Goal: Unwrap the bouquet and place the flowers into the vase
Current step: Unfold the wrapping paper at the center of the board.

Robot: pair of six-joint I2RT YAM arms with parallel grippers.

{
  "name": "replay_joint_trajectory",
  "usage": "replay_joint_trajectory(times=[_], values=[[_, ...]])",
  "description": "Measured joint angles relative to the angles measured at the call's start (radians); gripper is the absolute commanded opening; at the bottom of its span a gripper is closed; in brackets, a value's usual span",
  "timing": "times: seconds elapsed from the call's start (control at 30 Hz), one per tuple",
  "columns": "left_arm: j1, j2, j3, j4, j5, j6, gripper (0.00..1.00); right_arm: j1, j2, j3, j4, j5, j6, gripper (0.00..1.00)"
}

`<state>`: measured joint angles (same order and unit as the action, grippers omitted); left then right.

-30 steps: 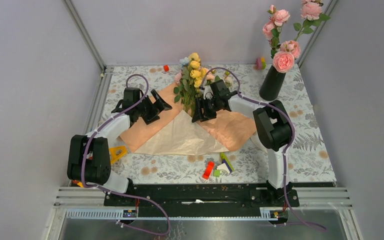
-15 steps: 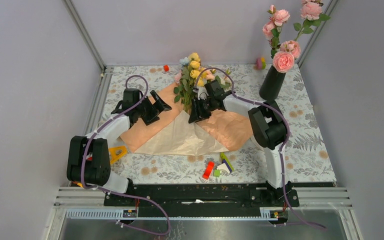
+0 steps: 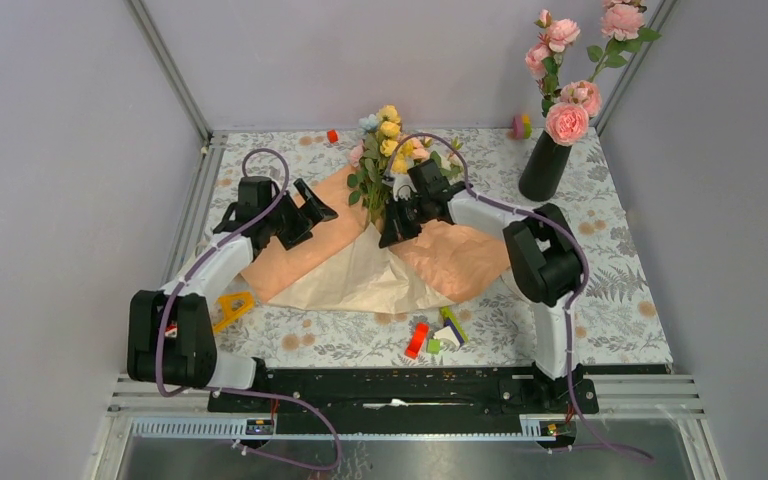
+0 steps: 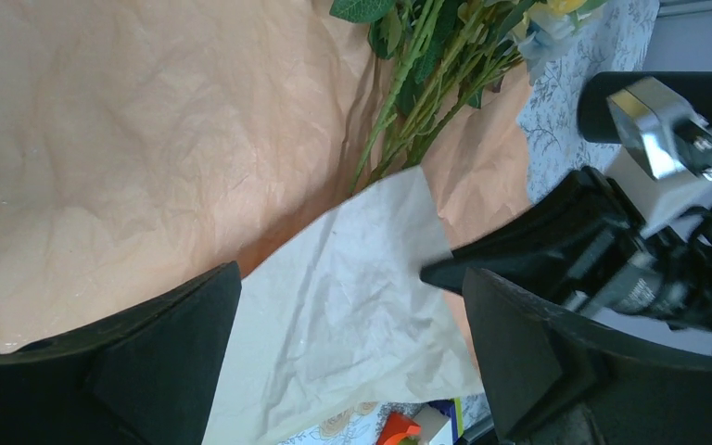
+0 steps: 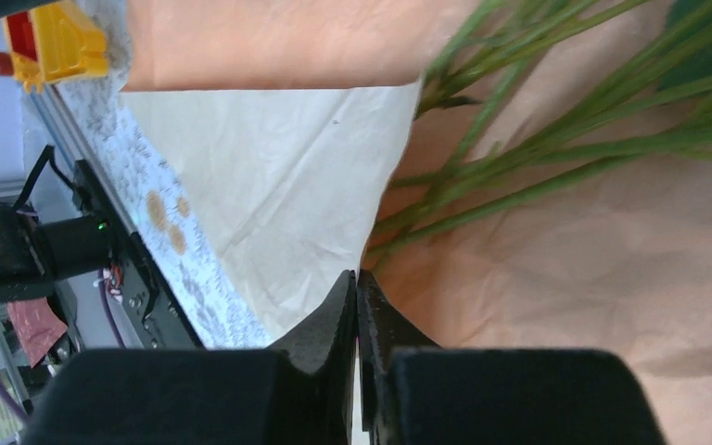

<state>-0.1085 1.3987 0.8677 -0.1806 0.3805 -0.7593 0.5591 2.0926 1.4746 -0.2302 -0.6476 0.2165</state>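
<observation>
- Right end effector (image 5: 357, 278): within the last second its 2 fingers have gone from apart to fully together. The tips sit at the edge of the paper flap over the cut ends of the stems (image 5: 519, 120). No stem shows between them, so whether they nip paper or nothing cannot be told.
- Left end effector (image 4: 349, 273): spread wide and empty, hanging over the peach wrapping paper (image 3: 300, 245). It has drifted slightly to the left and up.
- Meaning: the wrap lies only partly open. The closing reads as a try at the paper flap, and the hold looks unconfirmed.
- Flowers (image 3: 388, 140): stems rest on the partly open paper at mid bench (image 3: 610, 260), blooms toward the far wall. They are well apart from the vase (image 3: 544, 165) at far right, which carries tall pink roses (image 3: 567, 122).
- Materials: the paper is matt and crinkled, with a cream inner sheet (image 3: 360, 275) coming to a point. The stems are thin, green and fanned. The vase is glossy black and narrow-necked.
</observation>
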Motion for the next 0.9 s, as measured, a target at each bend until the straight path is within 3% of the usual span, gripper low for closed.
replay_joint_trajectory(times=[0.47,0.63,0.8,0.9], values=[[0.002,-0.089,-0.021,-0.044,-0.008,0.047,0.97,0.222,-0.412,-0.277,0.003,0.071,-0.014,0.13],[-0.032,-0.104,-0.092,-0.05,0.017,0.055,0.96,0.304,-0.473,-0.381,-0.011,0.113,-0.001,0.28],[-0.129,-0.145,-0.166,-0.058,0.031,0.052,0.96,0.374,-0.552,-0.428,-0.053,0.156,0.016,0.49],[-0.193,-0.194,-0.21,-0.057,0.041,0.045,0.96,0.403,-0.627,-0.442,-0.082,0.172,0.029,0.67]])
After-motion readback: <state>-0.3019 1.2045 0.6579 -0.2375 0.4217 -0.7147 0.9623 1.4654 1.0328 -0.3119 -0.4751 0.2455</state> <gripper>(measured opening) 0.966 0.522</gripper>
